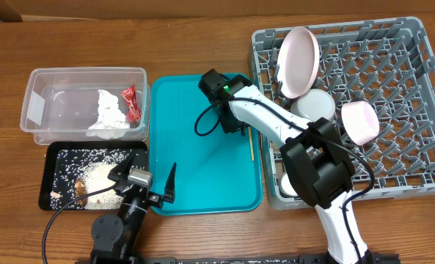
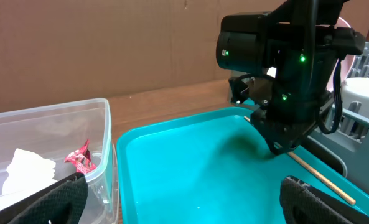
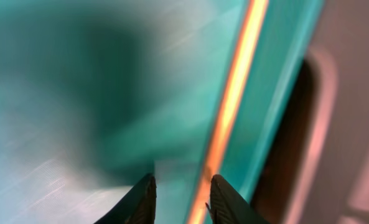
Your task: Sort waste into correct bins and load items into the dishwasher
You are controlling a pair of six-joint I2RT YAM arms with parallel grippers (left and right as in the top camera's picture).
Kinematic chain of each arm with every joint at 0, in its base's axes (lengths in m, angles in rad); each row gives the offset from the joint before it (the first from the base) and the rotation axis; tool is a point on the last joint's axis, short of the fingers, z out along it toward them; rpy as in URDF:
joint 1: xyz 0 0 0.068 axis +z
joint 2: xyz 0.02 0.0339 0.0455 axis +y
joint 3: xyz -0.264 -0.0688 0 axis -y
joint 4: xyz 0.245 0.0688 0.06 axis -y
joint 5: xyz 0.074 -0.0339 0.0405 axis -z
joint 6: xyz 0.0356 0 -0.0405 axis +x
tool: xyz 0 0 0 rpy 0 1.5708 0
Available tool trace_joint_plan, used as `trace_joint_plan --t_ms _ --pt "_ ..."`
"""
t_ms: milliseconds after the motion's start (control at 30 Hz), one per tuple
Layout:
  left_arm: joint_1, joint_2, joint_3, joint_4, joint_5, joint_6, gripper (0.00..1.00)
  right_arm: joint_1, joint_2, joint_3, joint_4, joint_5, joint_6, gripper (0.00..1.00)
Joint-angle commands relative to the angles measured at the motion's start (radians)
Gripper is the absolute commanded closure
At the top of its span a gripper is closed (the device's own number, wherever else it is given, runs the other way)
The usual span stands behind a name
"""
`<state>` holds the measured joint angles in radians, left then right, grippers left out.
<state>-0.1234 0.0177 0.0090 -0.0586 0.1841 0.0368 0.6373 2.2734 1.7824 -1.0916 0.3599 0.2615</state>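
I think I am loading the chopstick [image 3: 231, 99]: my right gripper [image 3: 181, 180], narrowly open and empty, hangs over it on the teal tray [image 1: 195, 169]; next I must centre and close.

This looks like a robotics lab bench set up as a dishwashing station. A white arm [image 1: 268, 117] and a black arm [image 1: 116, 229], both with trailing cables, rise from the 6 o'clock edge of a bare wooden tabletop [image 1: 202, 37]. A grey dish rack [image 1: 415, 103] stands at 3 o'clock and a teal tray [image 1: 202, 172] at centre. A clear tub [image 1: 35, 82] and a black tray [image 1: 47, 176] lie at 9 o'clock. A plain brown board [image 2: 109, 43] closes off the 12 o'clock side.
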Motion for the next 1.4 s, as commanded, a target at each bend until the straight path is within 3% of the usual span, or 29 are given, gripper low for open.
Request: trace_joint_plan --t_ms 0,100,367,467,567,733,1067,1267,1367 --pt "0.007 -0.006 -0.004 0.001 0.008 0.009 0.00 -0.012 0.011 0.018 0.014 0.020 0.001 0.65" --pt "0.007 -0.006 -0.004 0.001 0.008 0.009 0.00 -0.042 0.017 -0.015 0.051 -0.119 0.002 0.62" --pt "0.007 -0.006 -0.004 0.001 0.008 0.009 0.00 -0.117 0.026 -0.077 0.076 -0.196 0.051 0.59" --pt "0.007 -0.006 -0.004 0.001 0.008 0.009 0.00 -0.122 0.025 -0.077 0.068 -0.319 0.015 0.65" --pt "0.007 -0.006 -0.004 0.001 0.008 0.009 0.00 -0.114 0.025 -0.076 0.063 -0.419 -0.031 0.79" --pt "0.007 -0.006 -0.004 0.001 0.008 0.009 0.00 -0.069 0.015 -0.062 0.054 -0.417 -0.033 0.96" --pt "0.007 -0.006 -0.004 0.001 0.008 0.009 0.00 -0.047 -0.160 0.145 -0.035 -0.394 -0.031 0.96" --pt "0.007 -0.006 -0.004 0.001 0.008 0.009 0.00 -0.126 -0.289 0.189 -0.055 -0.257 -0.034 0.96" --pt "0.007 -0.006 -0.004 0.001 0.008 0.009 0.00 -0.200 -0.294 0.182 -0.067 -0.226 -0.104 0.96"
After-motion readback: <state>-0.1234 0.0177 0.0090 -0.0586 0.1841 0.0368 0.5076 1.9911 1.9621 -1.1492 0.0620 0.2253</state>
